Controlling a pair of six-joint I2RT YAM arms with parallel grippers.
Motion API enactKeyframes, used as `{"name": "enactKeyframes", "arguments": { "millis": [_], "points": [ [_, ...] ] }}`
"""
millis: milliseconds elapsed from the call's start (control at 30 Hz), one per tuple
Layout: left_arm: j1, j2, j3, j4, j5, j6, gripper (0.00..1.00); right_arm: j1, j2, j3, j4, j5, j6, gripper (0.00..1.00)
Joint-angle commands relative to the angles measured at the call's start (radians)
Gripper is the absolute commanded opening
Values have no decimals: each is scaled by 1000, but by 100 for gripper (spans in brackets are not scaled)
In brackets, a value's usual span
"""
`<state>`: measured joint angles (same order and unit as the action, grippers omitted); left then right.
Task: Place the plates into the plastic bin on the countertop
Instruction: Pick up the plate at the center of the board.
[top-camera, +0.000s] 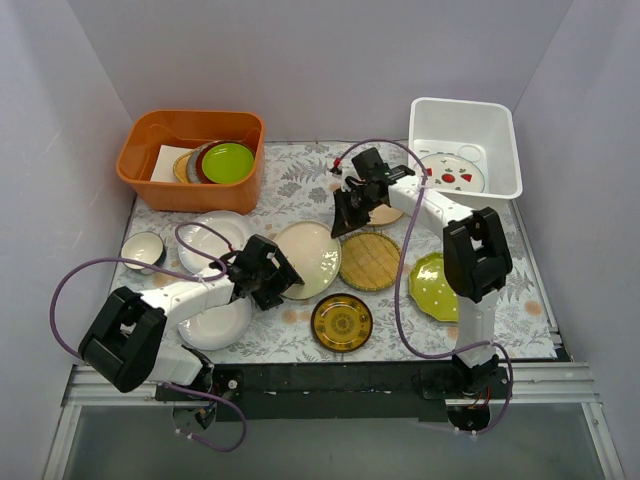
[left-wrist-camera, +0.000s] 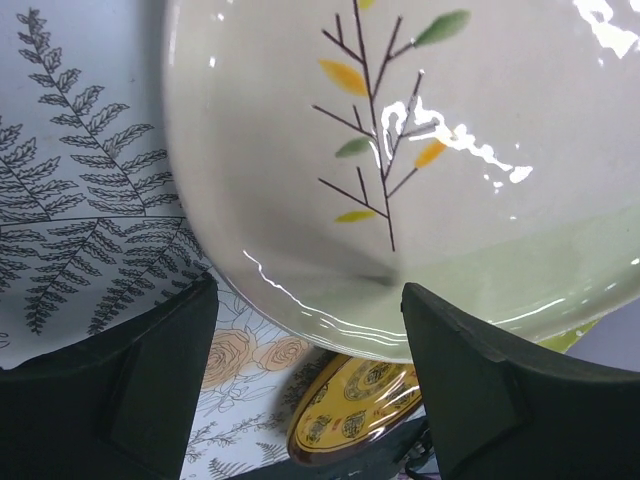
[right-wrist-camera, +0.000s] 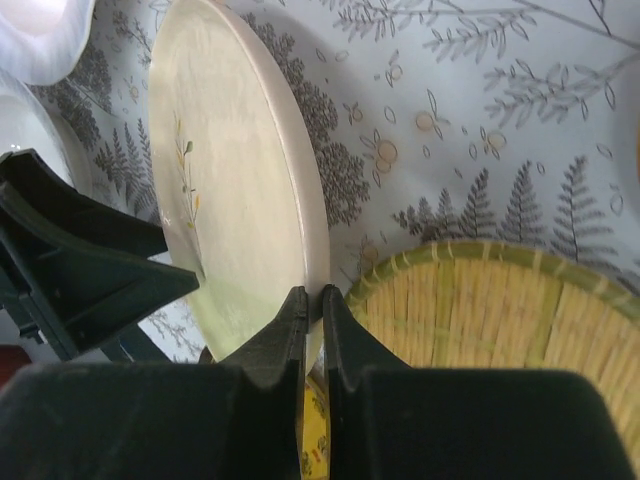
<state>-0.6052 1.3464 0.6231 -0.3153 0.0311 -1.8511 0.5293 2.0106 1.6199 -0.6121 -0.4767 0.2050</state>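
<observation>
Your counter (top-camera: 300, 175) holds seven plates (top-camera: 342, 322), the bin (top-camera: 460, 125) one; right jaws pinch cream plate (top-camera: 310, 262), left jaws released, tan plate (top-camera: 388, 215) half-hidden.

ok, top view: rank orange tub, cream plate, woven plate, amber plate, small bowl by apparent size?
1. orange tub
2. cream plate, partly covered by an arm
3. woven plate and amber plate: look alike, not ranking them
4. small bowl
</observation>
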Motion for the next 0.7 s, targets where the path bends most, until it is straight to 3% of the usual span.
{"name": "enactKeyframes", "arguments": {
  "millis": [0, 300, 500, 667],
  "points": [
    [-8, 19, -3, -4, 9, 23, 74, -23, -124, -43, -34, -31, 2, 3],
    [-11, 45, 10, -1, 12, 46, 74, -71, -257, -291, 18, -17, 5, 3],
    [-11, 54, 9, 2, 10, 49, 74, -97, -285, -376, 58, -34, 11, 5],
    [-11, 69, 13, 8, 7, 55, 73, -106, -276, -394, 74, -63, 17, 12]
  ]
}}
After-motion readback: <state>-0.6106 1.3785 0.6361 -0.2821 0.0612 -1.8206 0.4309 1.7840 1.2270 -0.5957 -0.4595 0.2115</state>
